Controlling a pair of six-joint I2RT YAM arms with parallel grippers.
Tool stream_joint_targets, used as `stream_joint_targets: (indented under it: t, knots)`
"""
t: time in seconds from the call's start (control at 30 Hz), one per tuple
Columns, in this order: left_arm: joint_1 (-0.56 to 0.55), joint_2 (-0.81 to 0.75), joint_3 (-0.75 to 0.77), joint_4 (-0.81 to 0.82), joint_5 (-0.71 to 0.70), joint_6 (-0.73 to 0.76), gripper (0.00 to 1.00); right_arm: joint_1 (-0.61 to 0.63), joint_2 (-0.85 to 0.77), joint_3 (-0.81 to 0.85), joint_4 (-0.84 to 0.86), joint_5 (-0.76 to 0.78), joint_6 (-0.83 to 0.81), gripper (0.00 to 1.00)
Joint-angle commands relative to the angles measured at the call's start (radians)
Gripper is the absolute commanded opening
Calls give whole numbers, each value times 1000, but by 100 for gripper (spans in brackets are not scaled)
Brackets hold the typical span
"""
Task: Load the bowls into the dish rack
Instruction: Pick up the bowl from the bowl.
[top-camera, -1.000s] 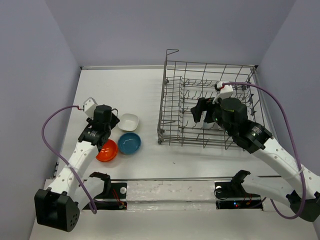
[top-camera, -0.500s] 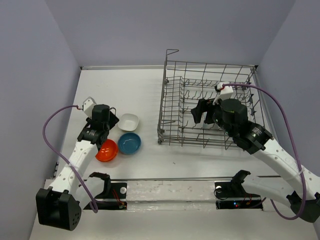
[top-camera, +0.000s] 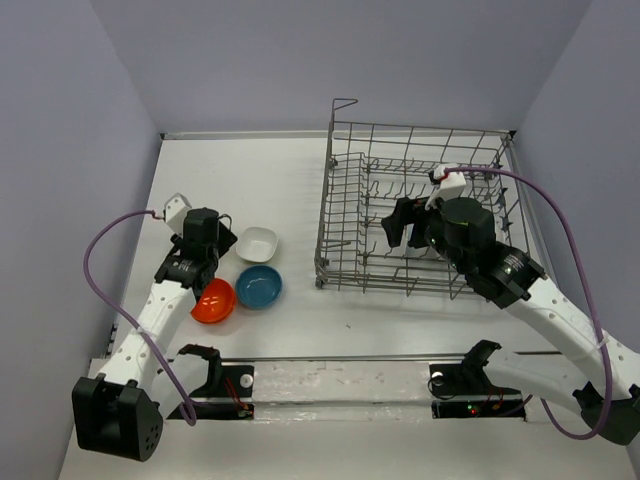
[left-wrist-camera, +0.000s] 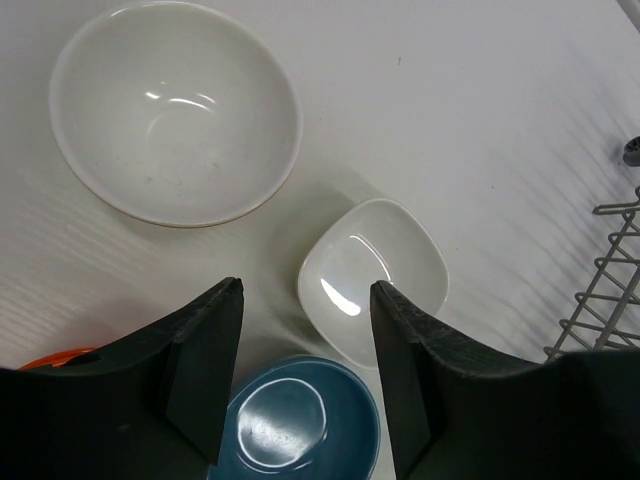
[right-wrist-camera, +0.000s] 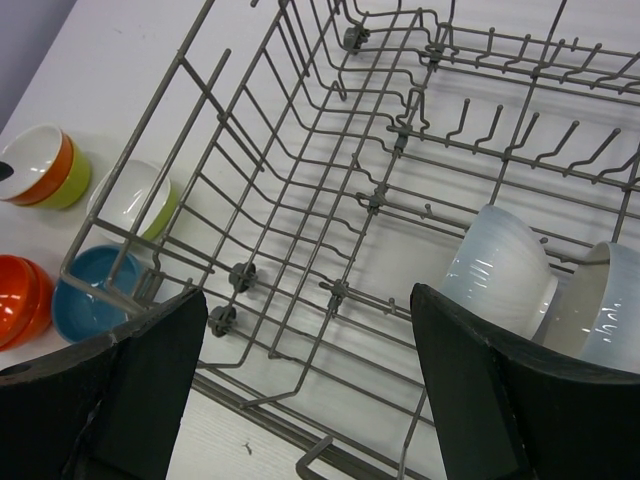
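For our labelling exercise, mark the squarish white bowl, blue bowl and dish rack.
squarish white bowl (left-wrist-camera: 375, 250): left wrist view, inner hollow.
blue bowl (left-wrist-camera: 300, 422): left wrist view, inner hollow.
dish rack (top-camera: 420, 127): top view, far rim.

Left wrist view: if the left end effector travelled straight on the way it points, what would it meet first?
Probably the squarish white bowl, which lies just beyond the open left end effector; depth is unclear, so the blue bowl nearer below might be touched first.

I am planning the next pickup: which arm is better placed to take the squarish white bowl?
Left. The left pincer, open, points at the squarish white bowl, close by. The right pincer, also open, is over the dish rack, away from it.
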Motion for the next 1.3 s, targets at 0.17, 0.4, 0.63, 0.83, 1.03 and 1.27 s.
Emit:
stream_joint_targets:
  t: [0.17,0.4,0.63,0.83,1.03,1.27]
  knots:
    - [64,-45,-9,-36,-117,-97,63,7,0,1,49,-23,-1,88]
    - [112,-33,-7,-67,-135,-206,63,7,-12,-4,49,-30,0,88]
    - [128,15,-3,-81,-146,-290,62,7,-17,-5,49,-38,2,88]
    - [134,30,-23,-84,-167,-369,62,7,-20,-8,47,-46,3,88]
    - [137,45,-24,-82,-189,-424,61,7,-19,-8,49,-53,5,88]
    - [146,68,-50,-67,-180,-465,59,7,-17,-8,49,-59,5,88]
